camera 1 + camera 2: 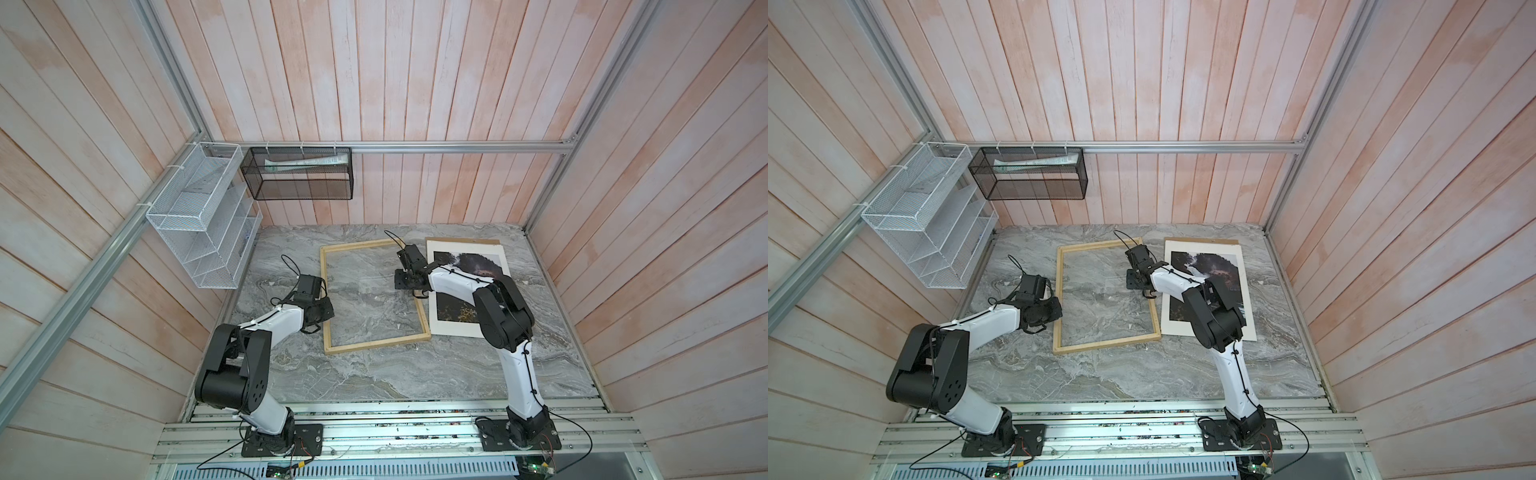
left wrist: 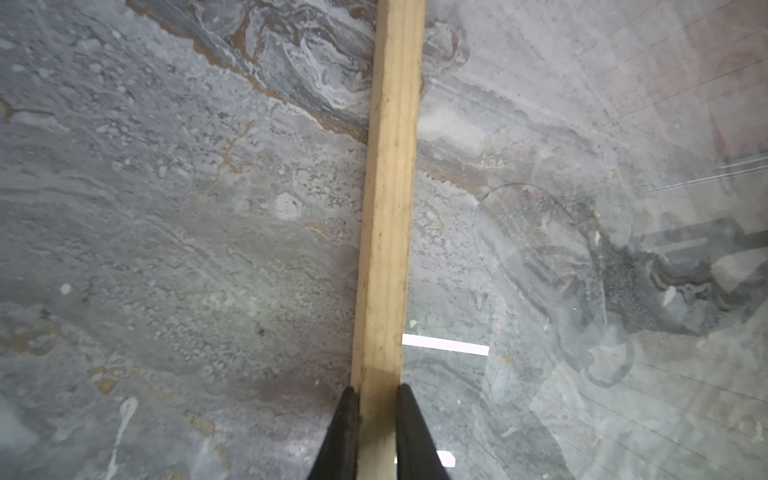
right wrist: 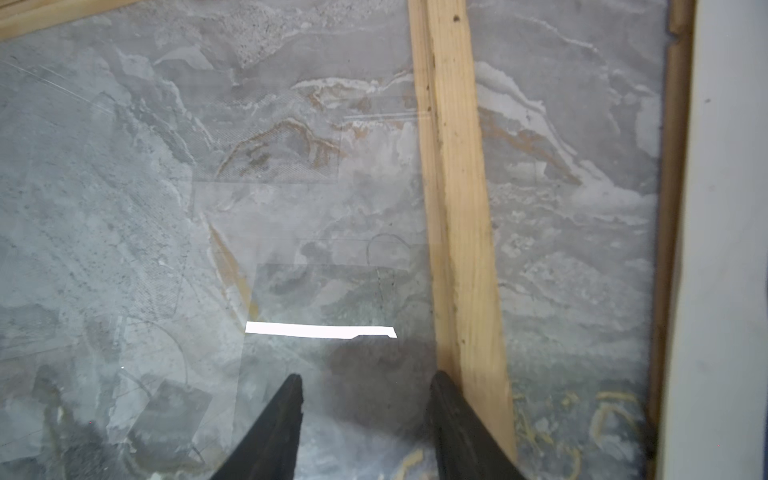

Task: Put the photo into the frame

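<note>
Counter [image 1: 415, 374] comes first: it is big, gray and swirly, and everything lies flat on it. Next biggest is the frame [image 1: 376, 345], thin pale wood with a clear pane, in the middle of the counter. The photo [image 1: 455, 309] lies just beside it on the right, picture side up. It is not in the frame yet. A brown panel [image 1: 461, 240] peeks out from under the photo.

The left end effector [image 2: 377, 395] is clenched on the frame's left wood strip, one finger on each side. The right end effector [image 3: 365, 382] is released and holds nothing. It hangs over the pane, just inside the frame's right strip.

What could go wrong? The frame is pinched on one side only, so a pull could swing it round and bump the photo. The right fingers [image 3: 461, 428] are very near the wood, so going down could knock the strip or press hard on the pane. The photo is thin paper lying flat, so a bad pinch could bend it.

Some things are hard to see. The right arm hides the middle of the photo in both top views. I cannot tell if the right finger touches the wood. Shiny spots blur what is under the pane. I cannot tell which side of the frame faces up.
</note>
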Available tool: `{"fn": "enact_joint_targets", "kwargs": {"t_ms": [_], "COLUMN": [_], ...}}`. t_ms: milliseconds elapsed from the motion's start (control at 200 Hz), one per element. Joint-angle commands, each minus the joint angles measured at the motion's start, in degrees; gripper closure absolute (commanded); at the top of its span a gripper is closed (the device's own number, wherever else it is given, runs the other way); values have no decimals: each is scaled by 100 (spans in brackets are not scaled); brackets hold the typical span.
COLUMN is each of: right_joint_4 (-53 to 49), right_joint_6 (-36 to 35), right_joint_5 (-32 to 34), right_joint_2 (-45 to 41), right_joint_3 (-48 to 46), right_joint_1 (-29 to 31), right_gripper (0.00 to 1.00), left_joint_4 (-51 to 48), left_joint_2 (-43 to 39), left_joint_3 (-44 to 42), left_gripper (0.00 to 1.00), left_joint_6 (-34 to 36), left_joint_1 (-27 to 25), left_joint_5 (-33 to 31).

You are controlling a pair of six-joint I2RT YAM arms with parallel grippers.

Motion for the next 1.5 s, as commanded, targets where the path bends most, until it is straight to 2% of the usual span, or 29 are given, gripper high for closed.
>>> {"fn": "enact_joint_targets", "kwargs": {"t_ms": [0, 495, 845, 1125, 1391, 1496], "right_joint_4": [-1329, -1671, -1916, -2239, -1836, -1503], "right_joint_6": [277, 744, 878, 816, 860, 886], "right_joint_5": [-318, -389, -1026, -1395, -1835, -2104], "right_joint_2": [377, -737, -1248, -1794, -1951, -2069], "right_joint_3": [-900, -2601, -3214, -3612, -3993, -4049], "right_joint_1": [78, 491, 818, 839, 839, 839], "right_gripper": [48, 48, 47, 45, 45, 45], "left_joint_4": [324, 362, 401, 459, 424, 406], "left_joint_2": [77, 224, 281, 337, 334, 299], "left_joint_3": [6, 82, 86, 65, 61, 57], "left_gripper": [84, 84, 84, 84, 84, 75], "left_joint_6": [-106, -29, -30, -53, -61, -69], "left_joint_1": [1, 6, 7, 7, 7, 7], "left_joint_5": [-66, -66, -64, -40, -55, -48]}}
